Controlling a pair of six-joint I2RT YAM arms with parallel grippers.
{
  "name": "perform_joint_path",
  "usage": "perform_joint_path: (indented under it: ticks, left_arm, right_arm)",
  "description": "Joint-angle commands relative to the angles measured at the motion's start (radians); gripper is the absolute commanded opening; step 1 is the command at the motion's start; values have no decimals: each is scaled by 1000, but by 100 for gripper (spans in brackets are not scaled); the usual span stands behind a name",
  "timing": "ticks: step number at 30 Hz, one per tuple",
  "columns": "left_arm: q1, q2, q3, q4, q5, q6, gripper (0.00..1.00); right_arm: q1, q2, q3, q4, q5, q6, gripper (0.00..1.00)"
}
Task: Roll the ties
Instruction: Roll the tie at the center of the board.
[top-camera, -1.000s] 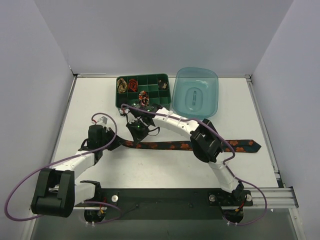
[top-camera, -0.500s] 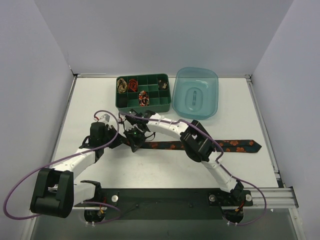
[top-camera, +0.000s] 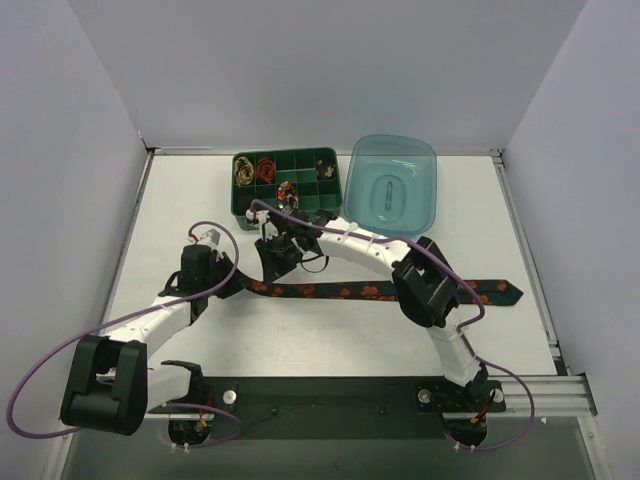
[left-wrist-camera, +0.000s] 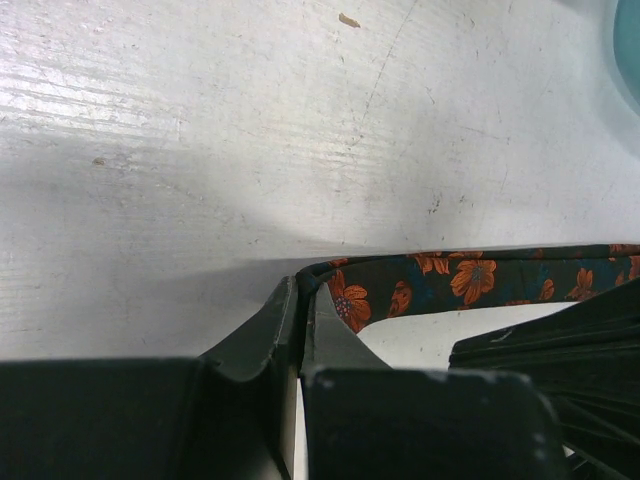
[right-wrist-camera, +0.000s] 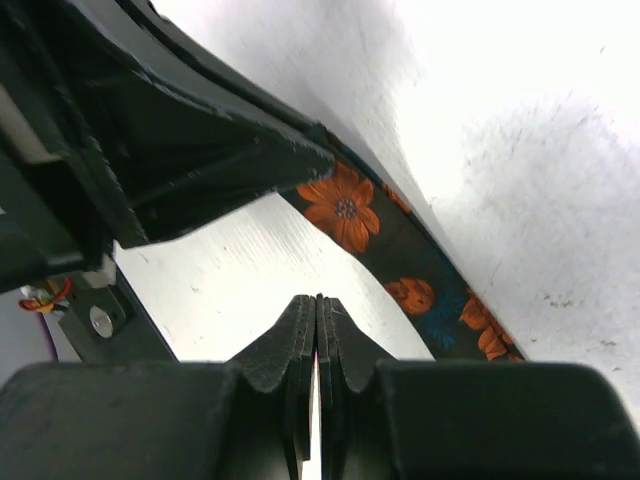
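A long black tie (top-camera: 340, 292) with orange flowers lies flat across the table, its wide end at the right. My left gripper (top-camera: 238, 283) is shut on its narrow left end; in the left wrist view the fabric (left-wrist-camera: 440, 280) folds up between the closed jaws of that gripper (left-wrist-camera: 303, 292). My right gripper (top-camera: 274, 266) hovers just behind that end, shut and holding nothing. In the right wrist view the right gripper (right-wrist-camera: 318, 300) is pressed together above bare table, with the tie (right-wrist-camera: 400, 260) running past just to its right.
A green compartment tray (top-camera: 330, 214) at the back holds rolled ties: gold-black (top-camera: 243, 170), red (top-camera: 265, 168) and orange-black (top-camera: 288, 193). A blue plastic tub (top-camera: 392, 185) stands right of it. Purple cables loop along both arms.
My right arm swung toward the near left over the tie's narrow end, then drew back toward the tray. The left gripper has kept its hold in place.
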Motion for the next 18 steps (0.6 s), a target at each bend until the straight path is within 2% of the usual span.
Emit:
perform_joint_path:
  ticks: [1, 10, 18]
  left_arm:
    - [-4, 1, 52, 5, -8, 22, 0]
    - [-5, 12, 63, 27, 9, 13, 0]
    - [-39, 7, 84, 36, 15, -4, 0]
  right_arm:
    - [-3, 0, 21, 32, -3, 26, 0]
    - [16, 120, 41, 40, 112, 9, 0]
    - [16, 158, 55, 57, 119, 29, 0]
